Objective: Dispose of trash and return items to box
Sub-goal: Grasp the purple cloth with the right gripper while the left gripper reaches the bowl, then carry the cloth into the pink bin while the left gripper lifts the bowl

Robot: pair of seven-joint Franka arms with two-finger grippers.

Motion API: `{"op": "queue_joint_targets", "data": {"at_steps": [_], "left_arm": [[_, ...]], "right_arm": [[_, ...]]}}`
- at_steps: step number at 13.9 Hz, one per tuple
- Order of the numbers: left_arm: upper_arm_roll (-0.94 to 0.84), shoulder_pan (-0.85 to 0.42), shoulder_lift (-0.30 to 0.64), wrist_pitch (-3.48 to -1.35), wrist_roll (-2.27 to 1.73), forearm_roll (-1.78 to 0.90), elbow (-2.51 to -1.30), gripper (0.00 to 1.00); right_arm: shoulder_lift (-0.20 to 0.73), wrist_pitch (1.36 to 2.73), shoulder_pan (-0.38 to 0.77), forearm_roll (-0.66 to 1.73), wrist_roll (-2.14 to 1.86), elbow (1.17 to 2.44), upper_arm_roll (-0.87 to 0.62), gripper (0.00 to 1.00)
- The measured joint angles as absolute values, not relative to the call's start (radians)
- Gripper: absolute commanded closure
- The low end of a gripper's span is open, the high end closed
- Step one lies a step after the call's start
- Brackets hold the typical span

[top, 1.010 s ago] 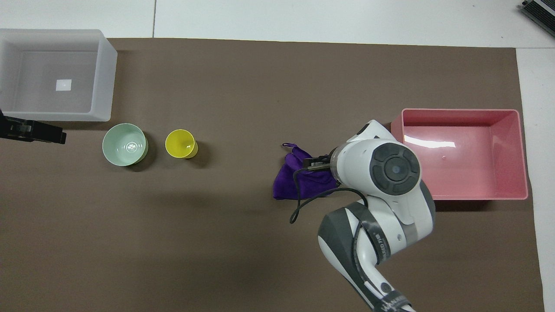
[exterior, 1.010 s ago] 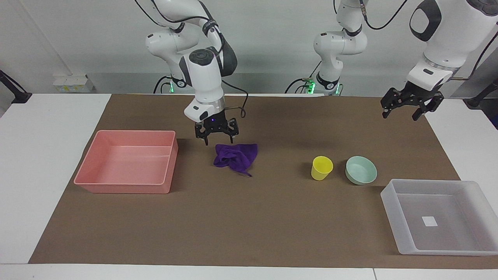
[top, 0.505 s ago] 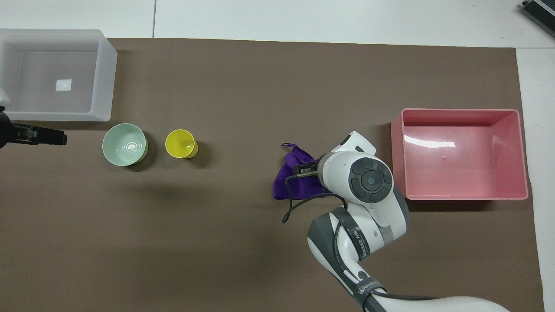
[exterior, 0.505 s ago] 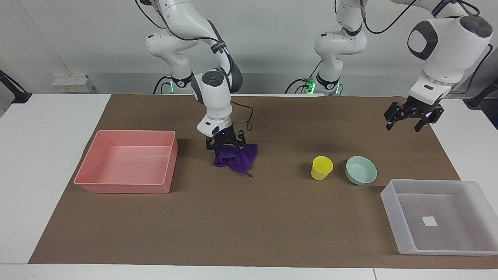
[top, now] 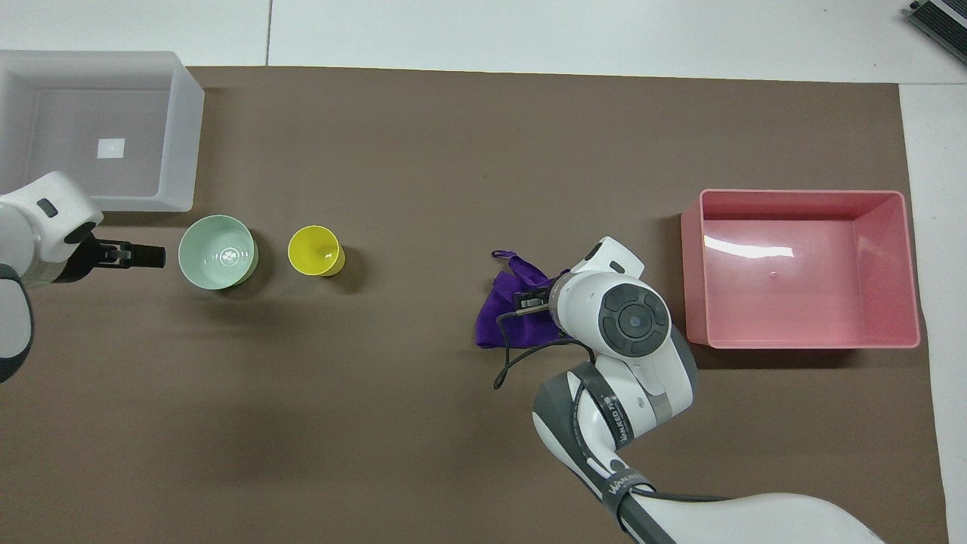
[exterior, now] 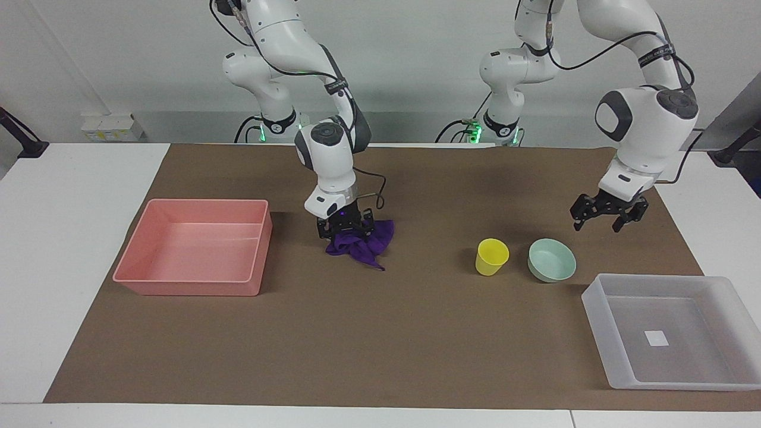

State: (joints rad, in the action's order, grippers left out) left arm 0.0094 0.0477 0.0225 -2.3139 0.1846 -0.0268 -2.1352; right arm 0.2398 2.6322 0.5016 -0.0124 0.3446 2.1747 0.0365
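The purple rag (exterior: 370, 240) lies crumpled on the brown mat beside the pink bin; it also shows in the overhead view (top: 500, 316). My right gripper (exterior: 345, 230) is down on the rag's edge nearest the robots, and in the overhead view the wrist hides it. The yellow cup (exterior: 491, 256) and the mint-green bowl (exterior: 553, 260) stand side by side, upright. My left gripper (exterior: 607, 219) hangs open and empty over the mat, just off the bowl's rim. The translucent tray (exterior: 596, 304) with a white label holds nothing.
The empty pink bin (exterior: 190, 288) stands toward the right arm's end of the mat, close to the rag. The brown mat (exterior: 380, 333) covers most of the white table. The tray sits at the mat's corner at the left arm's end.
My right gripper came down from above the rag onto it. My left arm swung down and toward the bowl, with its gripper lower now. Rag, cup and bowl have not moved.
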Motion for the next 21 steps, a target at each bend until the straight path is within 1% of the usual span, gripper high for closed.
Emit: {"op": "queue_joint_targets", "data": {"at_steps": [3,6,8,10,11,12,13,17,19,21], "left_arm": [[0.007,0.048,0.059,-2.432,0.184,-0.077,-2.2,0.0],[0.002,0.047,0.101,-2.48,0.185,-0.105,-2.217,0.0],[0.001,0.047,0.128,-2.505,0.184,-0.105,-2.217,0.0],[0.0,0.047,0.157,-2.538,0.184,-0.105,-2.218,0.0],[-0.001,0.047,0.172,-2.548,0.184,-0.105,-2.218,0.29],[-0.002,0.047,0.182,-2.553,0.184,-0.106,-2.218,0.81],[-0.003,0.047,0.187,-2.554,0.184,-0.106,-2.218,1.0],[-0.01,0.043,0.186,-2.549,0.183,-0.108,-2.216,1.0],[-0.01,0.043,0.179,-2.534,0.183,-0.11,-2.203,1.0],[-0.007,0.044,0.16,-2.447,0.183,-0.112,-2.151,1.0]], "right_arm": [[0.24,2.632,0.502,-0.012,0.346,2.175,0.037,1.0],[0.237,2.615,0.502,-0.012,0.35,2.172,0.037,1.0],[0.218,2.551,0.502,-0.011,0.366,2.153,0.037,1.0],[0.183,2.458,0.498,-0.011,0.409,2.111,0.04,1.0],[0.161,2.401,0.495,-0.011,0.431,2.08,0.042,1.0],[0.14,2.34,0.491,-0.011,0.449,2.046,0.044,1.0],[0.12,2.271,0.486,-0.011,0.464,2.007,0.049,1.0],[0.052,2.078,0.409,-0.013,0.47,1.878,0.053,1.0],[0.018,2.025,0.363,-0.014,0.461,1.851,0.054,1.0],[-0.013,1.971,0.317,-0.016,0.426,1.828,0.055,1.0]]}}
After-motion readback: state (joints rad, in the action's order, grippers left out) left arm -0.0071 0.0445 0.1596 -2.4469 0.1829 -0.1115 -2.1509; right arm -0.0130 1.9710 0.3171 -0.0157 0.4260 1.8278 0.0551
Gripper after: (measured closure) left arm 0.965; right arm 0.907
